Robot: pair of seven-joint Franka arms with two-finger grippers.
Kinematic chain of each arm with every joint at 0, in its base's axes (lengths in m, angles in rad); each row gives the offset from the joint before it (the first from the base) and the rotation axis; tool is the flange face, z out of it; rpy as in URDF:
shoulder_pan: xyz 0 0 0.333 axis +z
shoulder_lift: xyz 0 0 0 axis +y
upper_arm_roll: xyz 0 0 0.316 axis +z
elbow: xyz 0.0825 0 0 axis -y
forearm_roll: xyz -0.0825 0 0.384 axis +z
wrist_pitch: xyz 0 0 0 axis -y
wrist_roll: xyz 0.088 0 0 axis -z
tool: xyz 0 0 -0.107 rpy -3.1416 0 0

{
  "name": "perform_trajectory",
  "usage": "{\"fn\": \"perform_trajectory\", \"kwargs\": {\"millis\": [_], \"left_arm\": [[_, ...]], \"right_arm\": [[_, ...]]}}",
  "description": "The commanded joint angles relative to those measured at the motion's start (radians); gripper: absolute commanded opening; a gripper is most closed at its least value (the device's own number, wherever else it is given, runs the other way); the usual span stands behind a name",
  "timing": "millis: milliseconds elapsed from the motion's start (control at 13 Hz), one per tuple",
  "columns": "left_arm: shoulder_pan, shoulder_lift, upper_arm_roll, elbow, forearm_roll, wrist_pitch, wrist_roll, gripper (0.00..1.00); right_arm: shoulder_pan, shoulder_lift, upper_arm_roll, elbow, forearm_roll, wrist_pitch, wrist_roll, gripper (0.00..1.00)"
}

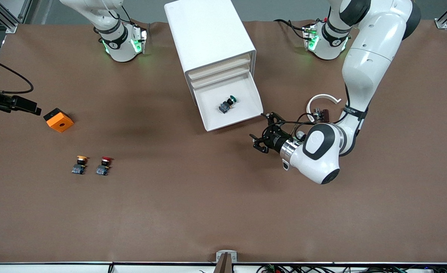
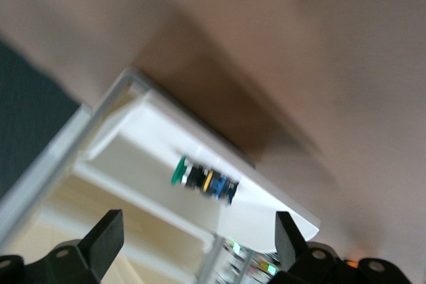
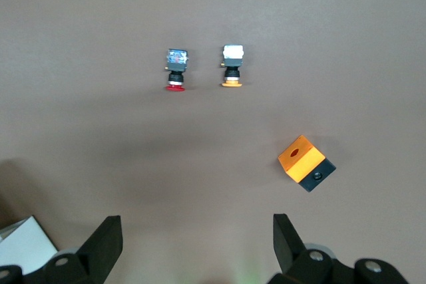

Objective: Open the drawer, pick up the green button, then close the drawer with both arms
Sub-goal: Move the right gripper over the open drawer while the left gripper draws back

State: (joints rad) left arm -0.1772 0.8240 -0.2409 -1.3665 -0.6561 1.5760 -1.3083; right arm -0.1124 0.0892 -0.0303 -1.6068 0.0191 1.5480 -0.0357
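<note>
The white cabinet (image 1: pixel 208 34) stands in the middle of the table, and its lowest drawer (image 1: pixel 242 113) is pulled open. The green-capped button (image 1: pixel 228 104) lies on its side in the drawer, and it also shows in the left wrist view (image 2: pixel 203 181). My left gripper (image 1: pixel 258 129) is open and empty. It sits beside the drawer's front corner, toward the left arm's end. In the left wrist view the left gripper (image 2: pixel 198 237) faces the drawer (image 2: pixel 266 214). My right gripper (image 3: pixel 198 231) is open and empty, held high and looking down on the table toward the right arm's end.
A yellow-capped button (image 1: pixel 80 164) and a red-capped button (image 1: pixel 104 165) stand side by side toward the right arm's end, with an orange box (image 1: pixel 58 120) farther from the camera. They also show in the right wrist view: red, yellow (image 3: pixel 231 71), box (image 3: pixel 305 162).
</note>
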Motion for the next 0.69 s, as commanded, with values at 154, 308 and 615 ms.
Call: {"fn": "perform_trajectory", "kwargs": {"millis": [154,308,615], "left_arm": [[0.022,-0.055,0.011,-0.025,0.174,0.126,0.366,1.00],[0.021,-0.069,0.012,-0.026,0.223,0.204,0.461,1.00],[0.002,-0.140,0.014,-0.120,0.292,0.413,0.575,1.00]], "right_arm": [[-0.012,0.021,0.013,0.012,0.018,-0.014,0.116,1.00],[0.048,0.011,0.020,-0.005,0.019,-0.014,0.274,1.00],[0.184,-0.011,0.021,-0.048,0.073,0.012,0.583,1.00]]}}
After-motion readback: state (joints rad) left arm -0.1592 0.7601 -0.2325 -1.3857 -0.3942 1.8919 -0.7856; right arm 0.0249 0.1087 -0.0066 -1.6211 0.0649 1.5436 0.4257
